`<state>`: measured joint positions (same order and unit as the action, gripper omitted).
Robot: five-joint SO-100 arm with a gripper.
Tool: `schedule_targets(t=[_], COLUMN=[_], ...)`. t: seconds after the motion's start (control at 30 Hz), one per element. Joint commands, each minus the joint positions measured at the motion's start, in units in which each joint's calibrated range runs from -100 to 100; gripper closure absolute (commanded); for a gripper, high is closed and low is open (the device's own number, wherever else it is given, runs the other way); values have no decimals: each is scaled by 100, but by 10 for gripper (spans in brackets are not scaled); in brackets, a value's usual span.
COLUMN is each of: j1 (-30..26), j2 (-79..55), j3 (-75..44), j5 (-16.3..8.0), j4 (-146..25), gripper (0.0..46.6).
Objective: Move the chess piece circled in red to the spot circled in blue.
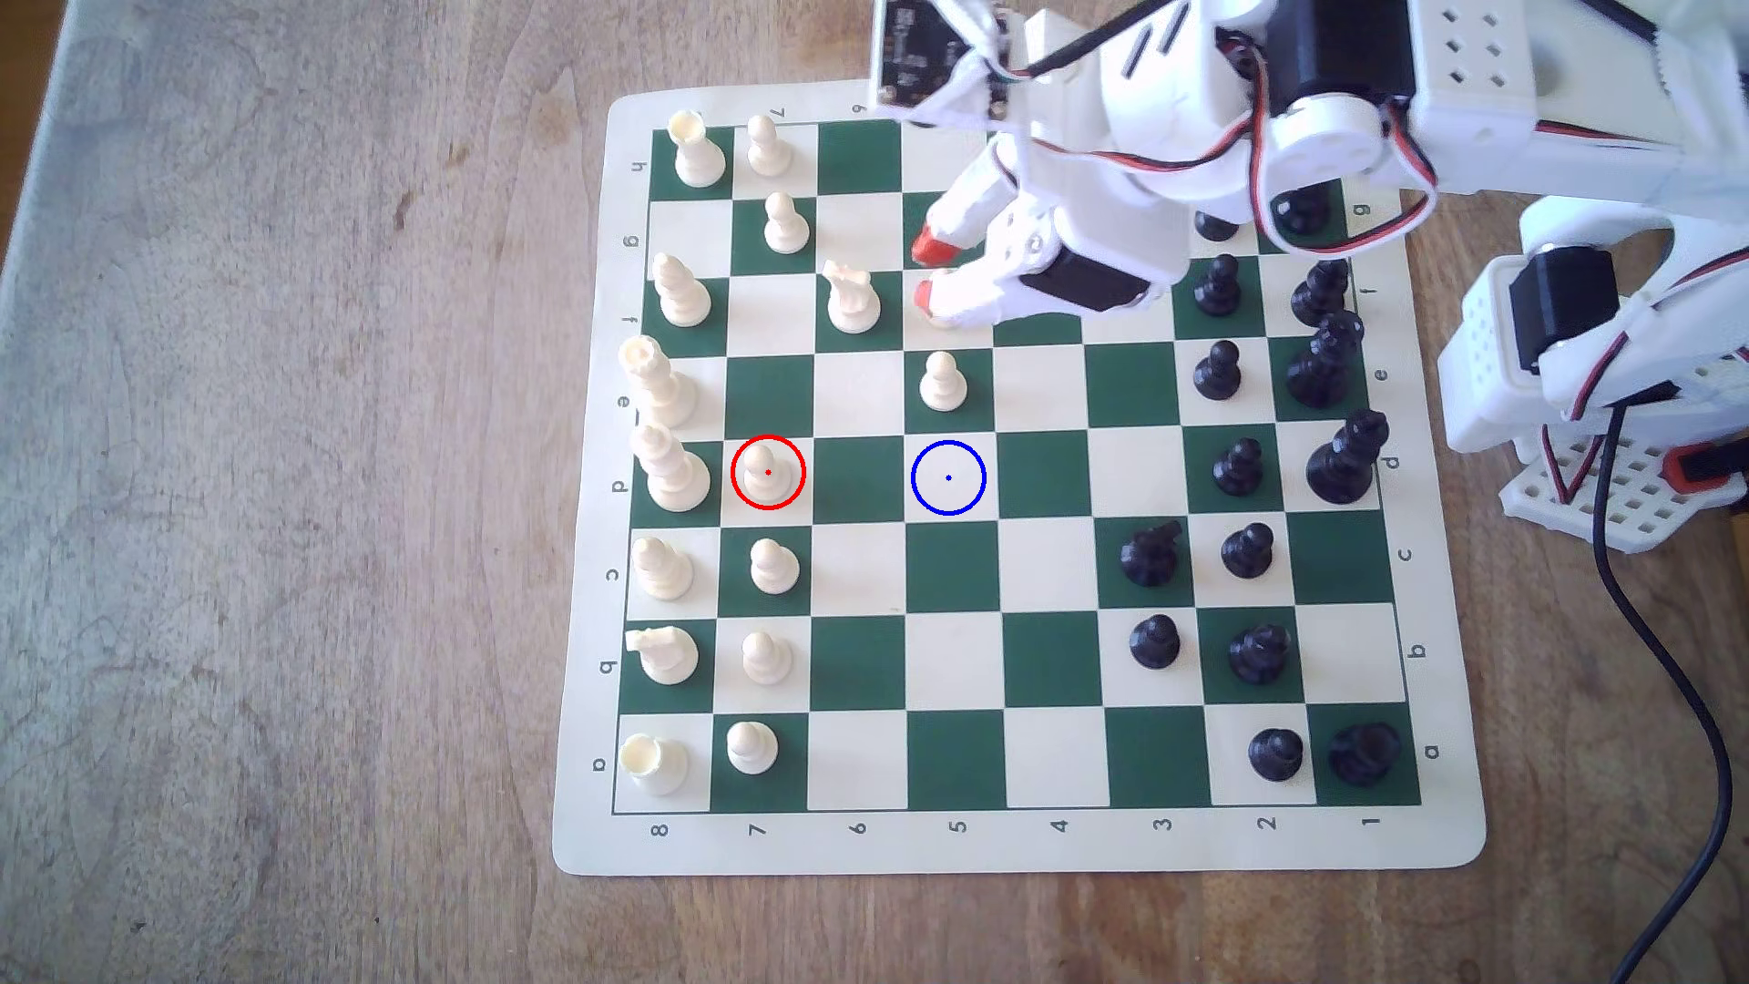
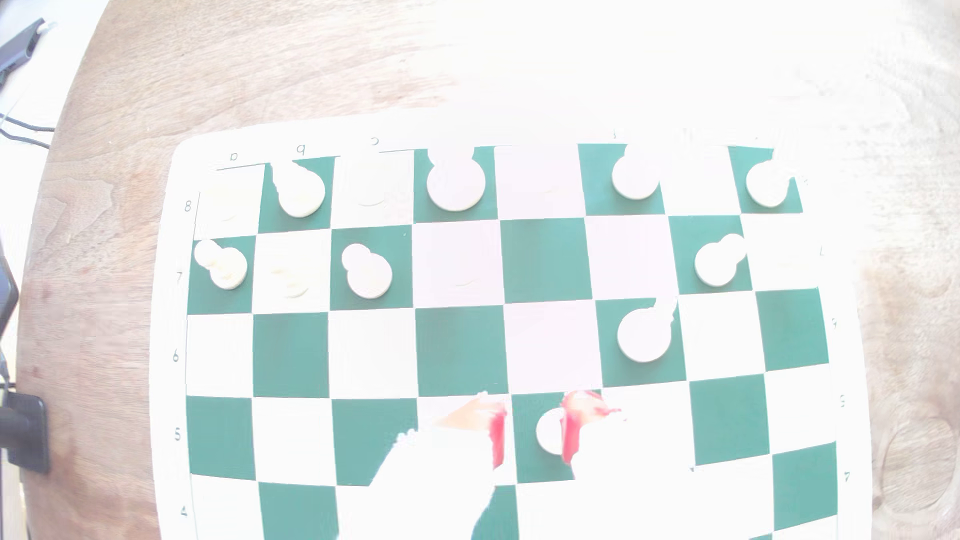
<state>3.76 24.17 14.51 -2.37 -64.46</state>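
Exterior view: the red-ringed cream pawn [image 1: 767,473] stands upright on its light d7 square, two squares to the exterior view's left of the blue-ringed spot [image 1: 948,478] on d5; the gripper [image 1: 926,274] hovers well apart near f5, red-tipped jaws slightly open, nothing between them, just above another cream pawn [image 1: 943,381] on e5. Wrist view, overexposed: gripper [image 2: 532,428] with red fingertips [image 2: 497,431] slightly apart, that other pawn [image 2: 549,430] seen between them from above; the chessboard [image 2: 291,353] reads clearly.

A small cream-white pawn [image 1: 768,476] with a ball head stands upright inside a red ring on a cream square in the board's 7 column, two squares to the exterior view's left of the empty, blue-ringed cream square [image 1: 948,478].
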Motion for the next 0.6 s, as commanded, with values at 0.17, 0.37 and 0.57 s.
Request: schedule_targets(t=[0.17,0.37,0.57], j1=[-200,-59,81], j2=[-1492,-2392,-2859], j3=[-1877,-2149,-2330], j5=[-239,-274,-244], j4=[-147,279,566], gripper=[402,352,346])
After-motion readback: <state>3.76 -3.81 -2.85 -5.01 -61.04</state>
